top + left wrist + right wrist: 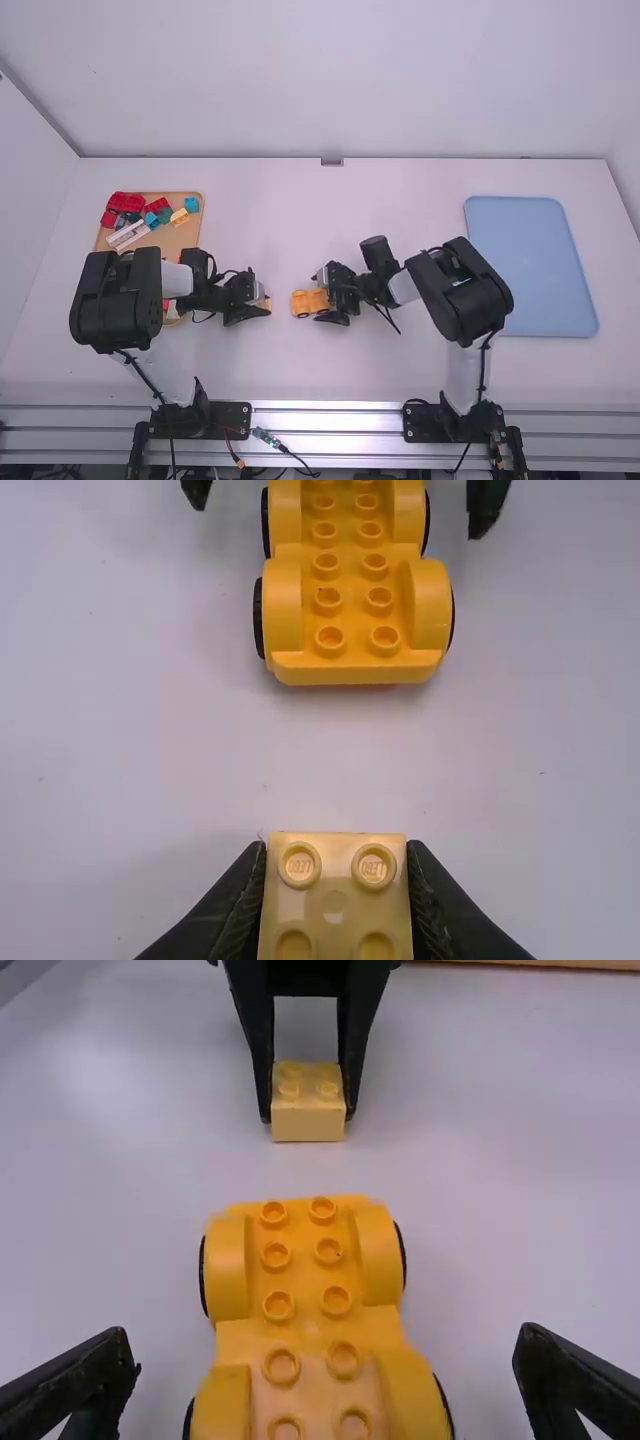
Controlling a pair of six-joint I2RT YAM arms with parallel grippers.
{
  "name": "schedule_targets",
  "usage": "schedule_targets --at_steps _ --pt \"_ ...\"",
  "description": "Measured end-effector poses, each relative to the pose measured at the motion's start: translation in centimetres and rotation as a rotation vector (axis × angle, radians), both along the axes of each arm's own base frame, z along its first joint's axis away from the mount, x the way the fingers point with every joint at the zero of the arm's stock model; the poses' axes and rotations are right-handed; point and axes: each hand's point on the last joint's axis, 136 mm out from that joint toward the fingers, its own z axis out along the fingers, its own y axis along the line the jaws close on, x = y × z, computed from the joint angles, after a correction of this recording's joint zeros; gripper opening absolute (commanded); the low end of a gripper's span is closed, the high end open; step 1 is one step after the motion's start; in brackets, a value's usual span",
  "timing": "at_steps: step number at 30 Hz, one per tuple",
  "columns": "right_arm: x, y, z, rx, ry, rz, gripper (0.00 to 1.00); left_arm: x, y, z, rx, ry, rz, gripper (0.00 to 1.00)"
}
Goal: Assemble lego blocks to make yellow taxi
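Pinching yellow block (334, 906) in left gripper (265, 305); right gripper (321, 297) wide-open around chassis (308, 1332).

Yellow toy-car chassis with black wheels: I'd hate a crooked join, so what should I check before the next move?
1. Chassis upright on the white table, studs up: ok.
2. Visible chassis studs free of other blocks: ok.
3. Pale yellow block gripped, studs up, by the left tool: ok.
4. Chassis clamped by the right tool: not ok; its fingers stand open, one on either side, with gaps.
5. Block placed over the chassis: not ok; it is held apart, off one end.
6. Underside of the block clean and ready to fit: cannot tell; it is hidden.
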Motion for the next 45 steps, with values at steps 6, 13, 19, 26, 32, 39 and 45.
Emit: schedule_targets --at_steps 6,13,19,26,32,39,45 --pt "0.1 0.0 -0.1 -0.009 0.013 -0.014 0.92 0.0 0.0 0.0 -0.001 0.001 0.001 0.02" --pt "0.0 0.3 -0.6 -0.037 0.013 -0.026 0.91 0.1 -0.2 0.3 -0.022 -0.006 0.0 0.02" --pt "-0.4 1.0 -1.0 -0.069 0.006 -0.026 0.88 0.1 -0.3 0.4 -0.03 -0.007 0.0 0.02" --pt "-0.3 1.0 -1.2 -0.08 0.009 -0.037 0.71 0.2 -0.5 0.7 -0.048 -0.013 -0.001 0.02" --pt "-0.3 0.9 -1.2 -0.083 0.008 -0.041 0.64 0.6 -0.7 1.3 -0.081 -0.044 -0.004 0.02" --pt "0.3 0.7 -1.3 -0.09 0.012 -0.069 0.59 0.6 -0.9 1.6 -0.106 -0.041 0.001 0.02" --pt "1.5 -0.1 -1.3 -0.096 0.025 -0.119 0.54 1.3 -1.1 1.9 -0.114 -0.038 0.023 0.02"
